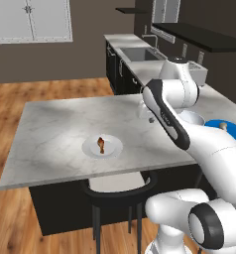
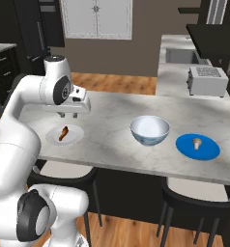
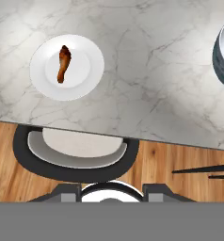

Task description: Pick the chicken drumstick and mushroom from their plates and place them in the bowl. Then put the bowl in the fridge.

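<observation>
Right base view shows the chicken drumstick lying on the white plate near the table front edge, below the hovering fingers, whose spread I cannot tell. Bowl stands mid-table; beside it the mushroom sits on the blue plate.

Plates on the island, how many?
2. White plate near the island's front edge under the arm, holding the chicken drumstick. Blue plate at the other end beyond the bowl, carrying the mushroom. None look hidden.
</observation>
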